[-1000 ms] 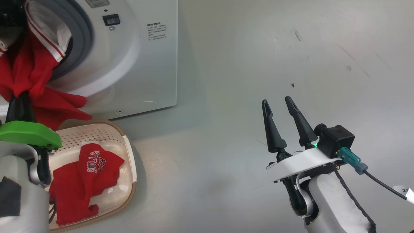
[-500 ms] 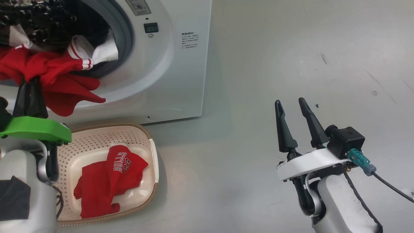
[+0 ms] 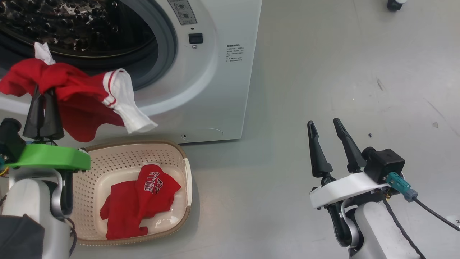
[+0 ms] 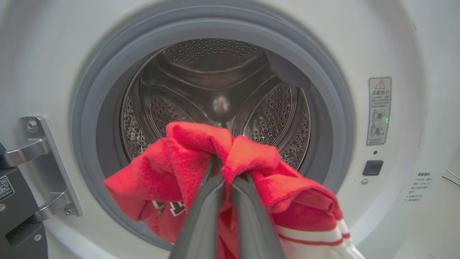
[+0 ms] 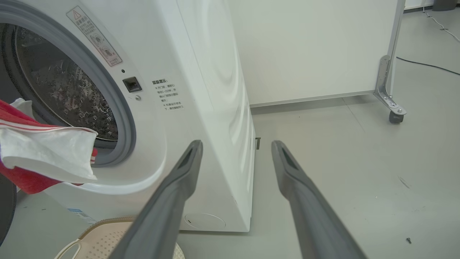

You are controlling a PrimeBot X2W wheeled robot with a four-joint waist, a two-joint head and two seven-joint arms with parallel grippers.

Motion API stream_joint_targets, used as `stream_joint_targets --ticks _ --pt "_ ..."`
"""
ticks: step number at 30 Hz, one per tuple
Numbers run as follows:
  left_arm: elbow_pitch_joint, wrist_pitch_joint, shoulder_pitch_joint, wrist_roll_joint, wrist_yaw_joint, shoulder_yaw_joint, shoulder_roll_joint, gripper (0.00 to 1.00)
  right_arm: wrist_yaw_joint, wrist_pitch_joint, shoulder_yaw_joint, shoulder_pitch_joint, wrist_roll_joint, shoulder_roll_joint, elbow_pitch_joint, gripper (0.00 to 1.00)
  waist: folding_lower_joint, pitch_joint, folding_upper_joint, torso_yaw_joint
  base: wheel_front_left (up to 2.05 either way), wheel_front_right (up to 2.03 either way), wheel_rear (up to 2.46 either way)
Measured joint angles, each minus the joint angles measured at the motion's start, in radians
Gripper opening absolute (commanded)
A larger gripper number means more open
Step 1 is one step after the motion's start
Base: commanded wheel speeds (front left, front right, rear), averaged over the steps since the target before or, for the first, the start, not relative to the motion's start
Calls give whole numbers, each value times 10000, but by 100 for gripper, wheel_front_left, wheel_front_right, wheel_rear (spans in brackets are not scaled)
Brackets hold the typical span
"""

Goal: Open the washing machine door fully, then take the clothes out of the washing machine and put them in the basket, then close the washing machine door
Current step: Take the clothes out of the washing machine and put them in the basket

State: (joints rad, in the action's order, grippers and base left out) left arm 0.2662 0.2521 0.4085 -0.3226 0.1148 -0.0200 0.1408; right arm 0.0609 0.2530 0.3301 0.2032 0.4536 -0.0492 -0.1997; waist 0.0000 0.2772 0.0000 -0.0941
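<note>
Currently: left gripper pinches red white-trimmed garment clear of drum, for transfer to basket; right gripper wide, empty.

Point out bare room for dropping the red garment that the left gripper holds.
Free: the far strip of the cream perforated plastic basket, between its brown rim and the red BULLS 23 jersey; the grey floor between basket and open right gripper. Crowded: the basket's middle and near side, under that jersey. Its left end hides behind the left arm.
</note>
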Motion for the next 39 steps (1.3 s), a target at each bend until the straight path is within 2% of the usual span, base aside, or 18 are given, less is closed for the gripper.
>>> stream_joint_targets --ticks 6,19,26,29,32,39 --pt "-144 -23 -619 23 21 293 6 0 98 0 31 -76 0 -2 -17 100 0 -147 0 185 0 0 0" --pt "522 -1503 -1855 15 25 570 171 0 173 0 255 -78 0 -2 -12 100 0 71 0 63 0 0 0" --pt "1225 -1908 -2138 337 -105 445 802 0 174 2 311 -60 0 -4 44 100 0 409 0 -231 0 0 0" --pt "1636 -2119 -2224 1047 -134 604 1377 0 174 0 334 -35 0 -4 90 100 0 596 0 -365 0 0 0" --pt "2046 -2322 -2263 1430 -234 732 1701 0 174 0 414 58 0 0 111 100 0 776 1 -522 0 0 0" --pt "2767 -2522 -2205 1628 -303 1022 1739 0 190 2 535 244 0 -2 203 100 0 1166 0 -921 0 0 0"
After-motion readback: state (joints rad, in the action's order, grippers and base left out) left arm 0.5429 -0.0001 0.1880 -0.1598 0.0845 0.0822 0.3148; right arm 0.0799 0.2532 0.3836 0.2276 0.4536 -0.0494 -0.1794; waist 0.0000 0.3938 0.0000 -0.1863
